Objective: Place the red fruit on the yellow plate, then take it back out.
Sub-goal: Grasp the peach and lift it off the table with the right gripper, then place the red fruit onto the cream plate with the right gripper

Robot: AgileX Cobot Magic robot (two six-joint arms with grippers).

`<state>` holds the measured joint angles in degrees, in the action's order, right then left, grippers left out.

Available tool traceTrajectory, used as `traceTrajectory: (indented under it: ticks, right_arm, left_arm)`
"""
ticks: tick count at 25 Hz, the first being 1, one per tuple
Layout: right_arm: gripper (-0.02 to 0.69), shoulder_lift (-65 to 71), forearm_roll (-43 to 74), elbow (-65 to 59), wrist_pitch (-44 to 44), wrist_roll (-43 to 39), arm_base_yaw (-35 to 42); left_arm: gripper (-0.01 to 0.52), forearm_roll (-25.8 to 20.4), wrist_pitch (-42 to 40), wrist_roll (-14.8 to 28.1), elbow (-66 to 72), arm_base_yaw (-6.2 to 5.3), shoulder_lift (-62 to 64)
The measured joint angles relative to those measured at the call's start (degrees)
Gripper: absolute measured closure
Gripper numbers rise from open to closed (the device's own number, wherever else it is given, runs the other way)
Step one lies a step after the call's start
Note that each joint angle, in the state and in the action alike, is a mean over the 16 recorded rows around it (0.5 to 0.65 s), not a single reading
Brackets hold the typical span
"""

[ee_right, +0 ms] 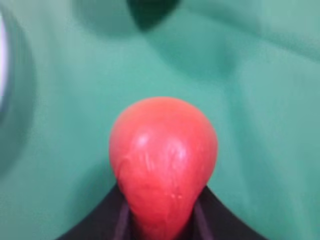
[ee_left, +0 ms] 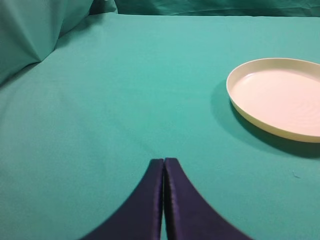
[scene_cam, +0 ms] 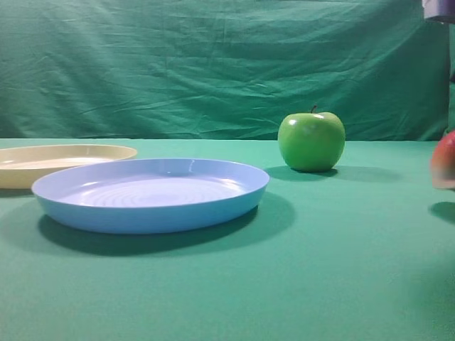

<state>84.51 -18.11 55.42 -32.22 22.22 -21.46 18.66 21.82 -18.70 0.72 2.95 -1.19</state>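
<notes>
Red fruit (ee_right: 162, 160) clamped between right gripper (ee_right: 162, 227) jaws, long axis pointing straight ahead of them, off the green cloth (scene_cam: 320, 270). Open cloth ahead; blue plate (scene_cam: 151, 193) edge far left. Left gripper (ee_left: 164, 200) pressed closed, empty; yellow plate (ee_left: 280, 97) ahead-right.

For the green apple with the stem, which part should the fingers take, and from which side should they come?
Probably best to grip the green apple across its widest middle, coming from above. It stands upright on the green cloth with its stem up, and its round sides are free: the blue plate is apart from it.
</notes>
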Motion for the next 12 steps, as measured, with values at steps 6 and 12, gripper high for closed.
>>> traceTrajectory:
  ticks: [6,12]
  right_arm:
    - [0.49,4.9,-2.4,17.3,-2.2,0.6,-7.1]
    - [0.495,14.9,-2.9,32.5,-1.8,2.2,-14.8]
  left_arm:
    - [0.514,0.0,0.0,0.0,0.0,0.0,0.0]
    - [0.514,0.0,0.0,0.0,0.0,0.0,0.0]
